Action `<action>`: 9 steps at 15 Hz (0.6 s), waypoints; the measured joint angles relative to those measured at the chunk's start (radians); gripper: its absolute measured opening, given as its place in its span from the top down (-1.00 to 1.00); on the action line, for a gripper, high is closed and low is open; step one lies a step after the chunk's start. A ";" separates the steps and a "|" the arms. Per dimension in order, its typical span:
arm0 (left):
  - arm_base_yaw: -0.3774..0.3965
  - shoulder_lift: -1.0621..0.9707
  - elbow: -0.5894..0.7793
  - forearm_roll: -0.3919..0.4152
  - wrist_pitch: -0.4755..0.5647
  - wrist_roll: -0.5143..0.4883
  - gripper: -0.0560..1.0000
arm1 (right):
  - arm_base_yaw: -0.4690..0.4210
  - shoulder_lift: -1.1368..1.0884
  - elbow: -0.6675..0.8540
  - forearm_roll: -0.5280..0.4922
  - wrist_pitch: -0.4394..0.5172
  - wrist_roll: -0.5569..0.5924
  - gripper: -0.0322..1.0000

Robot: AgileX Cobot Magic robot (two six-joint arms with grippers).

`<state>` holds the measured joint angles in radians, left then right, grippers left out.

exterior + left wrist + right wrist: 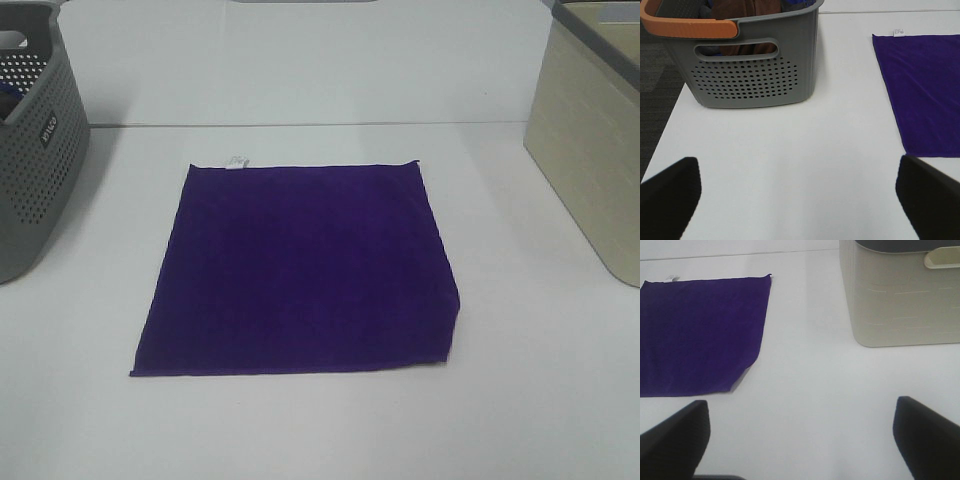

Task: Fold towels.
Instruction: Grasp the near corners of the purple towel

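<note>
The purple towel [300,270] lies spread flat in the middle of the white surface [320,430], between the grey basket [35,150] and the beige bin [590,150], touching neither. A small white tag [236,161] sits at its far edge near the far left corner; its print is too small to read. At the near right corner the cloth seems to lift a little off the surface, though the shadow there makes this hard to judge.

The high view shows neither arm. Each wrist view catches only two dark tips at its lower corners. The left jaws stand wide apart, released, with nothing but bare surface between them. The right jaws are spread the same way and grasp nothing.

The basket is cut off by the left edge of the high view. The left wrist view shows its perforated wall, an orange handle [687,27] and brown cloth [747,12] inside, mostly hidden by the wall. The bin is cut by the right edge of the high view, and the right wrist view cuts off its dark rim, so only part of its inside is in sight.
</note>
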<state>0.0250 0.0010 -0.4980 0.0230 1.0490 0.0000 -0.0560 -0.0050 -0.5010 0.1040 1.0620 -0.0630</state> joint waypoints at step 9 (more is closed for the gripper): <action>0.000 0.376 -0.186 -0.001 0.071 0.082 -0.98 | 0.000 0.426 -0.202 0.094 0.091 0.039 -0.92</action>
<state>0.0250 0.3770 -0.6840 0.0220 1.1200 0.0820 -0.0560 0.4210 -0.7030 0.1980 1.1530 -0.0240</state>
